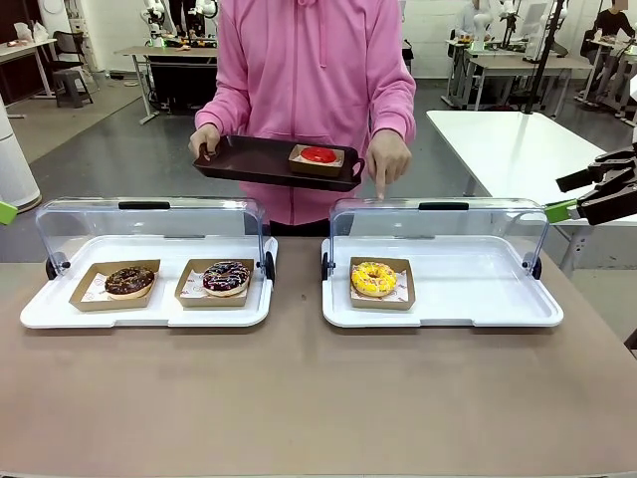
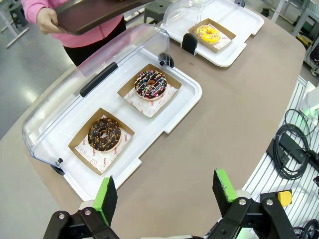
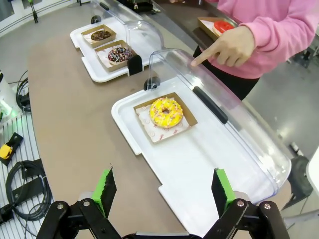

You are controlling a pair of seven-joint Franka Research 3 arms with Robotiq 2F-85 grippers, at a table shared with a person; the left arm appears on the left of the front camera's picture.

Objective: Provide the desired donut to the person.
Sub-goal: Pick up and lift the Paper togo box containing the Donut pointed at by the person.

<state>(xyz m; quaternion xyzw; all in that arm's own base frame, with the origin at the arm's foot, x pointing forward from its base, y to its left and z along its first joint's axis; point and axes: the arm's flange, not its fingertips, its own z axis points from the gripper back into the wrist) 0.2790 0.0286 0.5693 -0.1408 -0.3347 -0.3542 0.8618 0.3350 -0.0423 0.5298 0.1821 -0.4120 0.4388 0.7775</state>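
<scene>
Evidently the person's bare hand (image 3: 232, 47) is pointing at the yellow-iced ring donut (image 3: 166, 112), choosing it; I am holding the right tool (image 3: 163, 191) away from it and the left tool (image 2: 162, 191) both open, empty.

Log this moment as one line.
person's hand: pointing toward yellow donut | left gripper: open | right gripper: open

The light is bright and even, and it falls from above. Under the white trays (image 1: 468, 311) the shadows on the brown desk (image 1: 299, 398) are soft and thin. The clear lids (image 1: 149, 224) carry pale reflections. The front view is sharp, also on the yellow donut (image 1: 373, 279); the far background is softer. Both wrist views bend the desk edges into curves.
</scene>
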